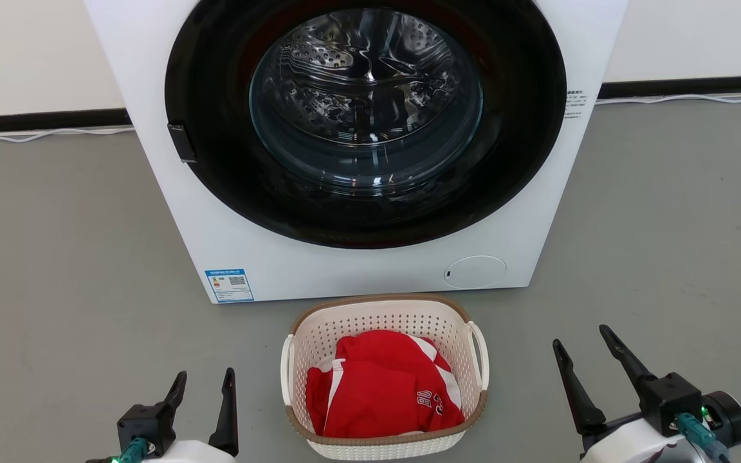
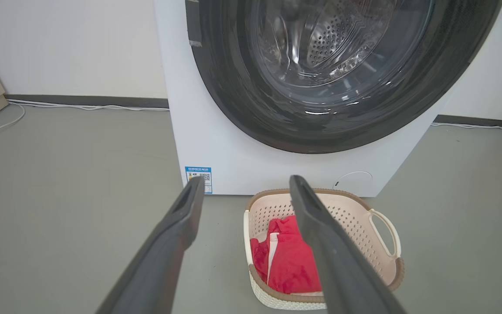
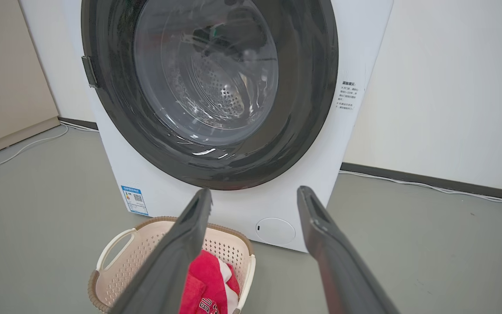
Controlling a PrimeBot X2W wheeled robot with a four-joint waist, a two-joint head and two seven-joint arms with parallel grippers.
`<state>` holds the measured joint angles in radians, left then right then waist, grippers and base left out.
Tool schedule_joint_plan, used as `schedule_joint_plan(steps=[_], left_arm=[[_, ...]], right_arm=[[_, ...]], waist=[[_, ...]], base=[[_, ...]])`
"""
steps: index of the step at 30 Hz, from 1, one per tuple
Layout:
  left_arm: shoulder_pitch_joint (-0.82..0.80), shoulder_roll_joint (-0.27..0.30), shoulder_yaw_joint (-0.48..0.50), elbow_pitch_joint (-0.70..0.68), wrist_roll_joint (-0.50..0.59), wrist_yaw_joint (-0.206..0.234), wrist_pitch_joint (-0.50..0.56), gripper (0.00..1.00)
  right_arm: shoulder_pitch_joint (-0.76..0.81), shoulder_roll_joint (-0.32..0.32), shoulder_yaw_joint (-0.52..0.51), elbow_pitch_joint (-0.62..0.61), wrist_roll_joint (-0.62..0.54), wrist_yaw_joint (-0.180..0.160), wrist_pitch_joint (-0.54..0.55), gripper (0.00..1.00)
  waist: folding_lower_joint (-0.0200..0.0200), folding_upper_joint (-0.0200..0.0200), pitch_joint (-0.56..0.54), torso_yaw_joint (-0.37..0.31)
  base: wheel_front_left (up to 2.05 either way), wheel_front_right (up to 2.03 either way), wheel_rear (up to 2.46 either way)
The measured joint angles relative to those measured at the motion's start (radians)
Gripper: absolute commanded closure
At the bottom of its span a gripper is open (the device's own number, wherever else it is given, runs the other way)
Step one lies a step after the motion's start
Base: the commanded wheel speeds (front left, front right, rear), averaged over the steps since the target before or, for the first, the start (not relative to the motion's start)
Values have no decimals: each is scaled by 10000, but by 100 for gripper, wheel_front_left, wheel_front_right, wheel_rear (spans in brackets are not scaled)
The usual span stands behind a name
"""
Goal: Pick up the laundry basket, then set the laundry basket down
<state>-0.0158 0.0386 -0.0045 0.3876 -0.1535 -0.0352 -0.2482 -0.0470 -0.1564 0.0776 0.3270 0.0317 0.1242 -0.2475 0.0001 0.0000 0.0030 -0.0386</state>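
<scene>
The laundry basket [image 1: 383, 319] stands on the grey floor just in front of the washing machine, cream-white and perforated with a brown rim and white loop handles. A red and white garment [image 1: 380, 386] lies inside it. My left gripper [image 1: 206, 379] hovers open to the basket's left, apart from it. My right gripper [image 1: 583, 337] is open to the basket's right, also clear of it. In the left wrist view the basket [image 2: 355, 213] sits behind my right-hand finger. In the right wrist view the basket [image 3: 122, 257] lies low and left of the open fingers.
The white washing machine [image 1: 229, 231] with its round dark glass door [image 1: 364, 122] rises right behind the basket. White cables [image 1: 42, 134] run along the dark skirting at the wall. Bare grey floor [image 1: 55, 270] lies on both sides.
</scene>
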Motion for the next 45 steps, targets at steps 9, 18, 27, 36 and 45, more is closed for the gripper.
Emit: schedule_joint_plan(steps=[9,18,27,36,45], left_arm=[[0,6,-15,40,40,0,-31,0],[-93,8,-165,301,-10,-4,-31,0],[-1276,10,-545,1442,-408,-104,-35,0],[-3968,-21,-1419,3181,-1609,-84,-50,0],[-6680,-69,-2537,5001,-2596,293,-73,0]], right_arm=[[0,-2,19,10,-123,2,-2,0],[-20,130,-303,322,-15,2,-4,0],[-1269,412,-798,1730,-59,4,-4,0],[-3496,343,-1047,4009,-359,4,-6,0],[-5974,117,-1114,5310,-407,6,-6,0]], waist=[[0,0,23,-1],[0,0,240,8],[0,0,1211,26],[0,0,2948,206],[0,0,5179,396]], base=[[0,0,0],[0,0,0],[0,0,0],[0,0,0],[0,0,0]])
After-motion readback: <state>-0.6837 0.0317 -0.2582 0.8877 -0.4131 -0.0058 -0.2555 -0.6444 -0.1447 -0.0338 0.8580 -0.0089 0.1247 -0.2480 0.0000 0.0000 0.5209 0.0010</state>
